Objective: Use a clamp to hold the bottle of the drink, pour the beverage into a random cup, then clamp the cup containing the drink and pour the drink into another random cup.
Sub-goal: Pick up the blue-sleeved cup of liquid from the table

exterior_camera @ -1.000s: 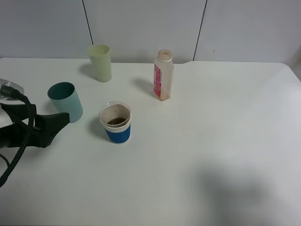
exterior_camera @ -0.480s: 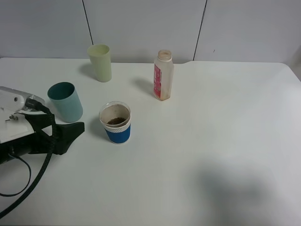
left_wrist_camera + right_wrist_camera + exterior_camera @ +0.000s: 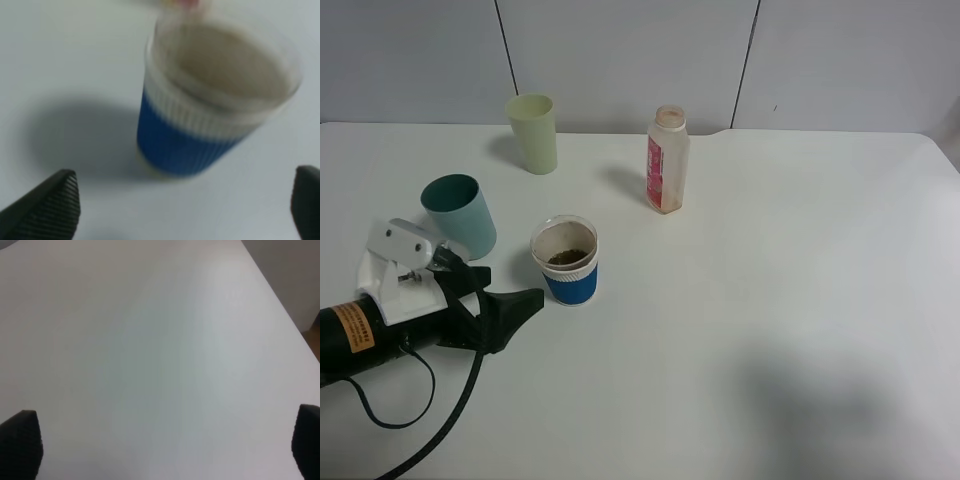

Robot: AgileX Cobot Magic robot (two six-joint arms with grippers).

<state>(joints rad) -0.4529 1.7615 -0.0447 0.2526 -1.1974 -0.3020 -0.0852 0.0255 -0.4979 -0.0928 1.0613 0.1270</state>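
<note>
Blue paper cup (image 3: 565, 262) sits left of centre in the overhead frame, upright on the white table (image 3: 770, 300). A little dark drink (image 3: 567, 257) lies in the bottom.

It is probably very light, being paper and nearly empty, so a nudge could slide or tip it. The wall is thin and likely to crush if pinched hard. The ribbed blue sleeve looks like the best hold: less slippery than the white band and stiffer than the rim. Take it mid-sleeve with gentle pressure and keep off the lip.

Left claw (image 3: 515, 285) is at lower left of the overhead frame, low over the table and pointing right at the cup. The jaws are spread partway and have hold of nothing. The tip is just beside the cup's base on its left (touching or not, can't tell). In the left wrist frame the cup is ahead, above the two fingertips, between their lines but not yet between them.

Teal cup (image 3: 460, 215) stands just up-left of the claw. Bottle (image 3: 667, 160) is at upper centre, well apart.

Right claw (image 3: 160, 450) is spread wide over bare table with nothing in it.
</note>
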